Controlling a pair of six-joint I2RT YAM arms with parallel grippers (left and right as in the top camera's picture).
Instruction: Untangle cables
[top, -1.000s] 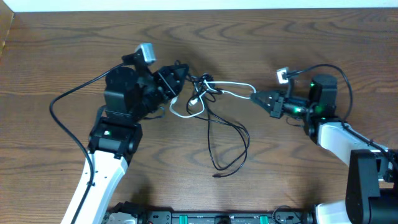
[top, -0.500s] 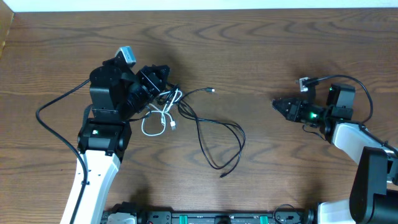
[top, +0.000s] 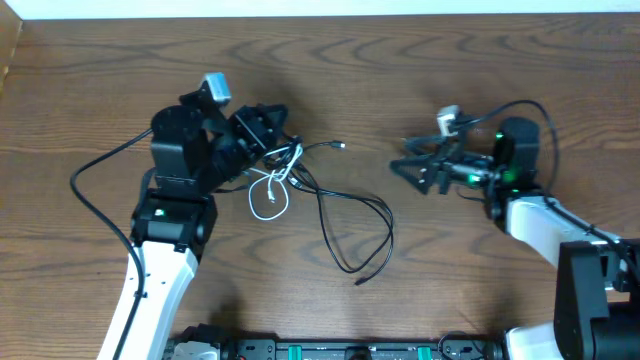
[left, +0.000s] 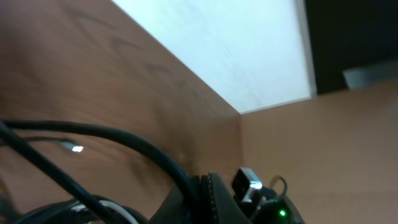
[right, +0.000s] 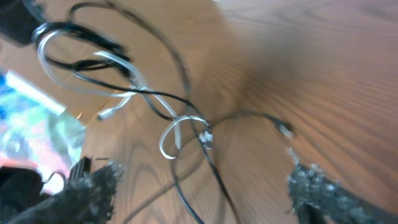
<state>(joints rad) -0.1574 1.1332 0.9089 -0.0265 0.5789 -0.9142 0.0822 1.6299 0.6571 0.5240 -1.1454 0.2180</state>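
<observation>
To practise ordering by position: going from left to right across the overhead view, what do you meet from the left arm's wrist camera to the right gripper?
Left arm's wrist camera → white cable → black cable's free plug → right gripper, jaws open.

brown wood-grain bench with one tangle held above it
your left gripper holds the cables (top: 300, 180) left of centre: a white cable (top: 268, 197) coiled beside a long black loop (top: 390, 228) trailing toward the near edge, one small plug (top: 342, 146) pointing right.
</observation>
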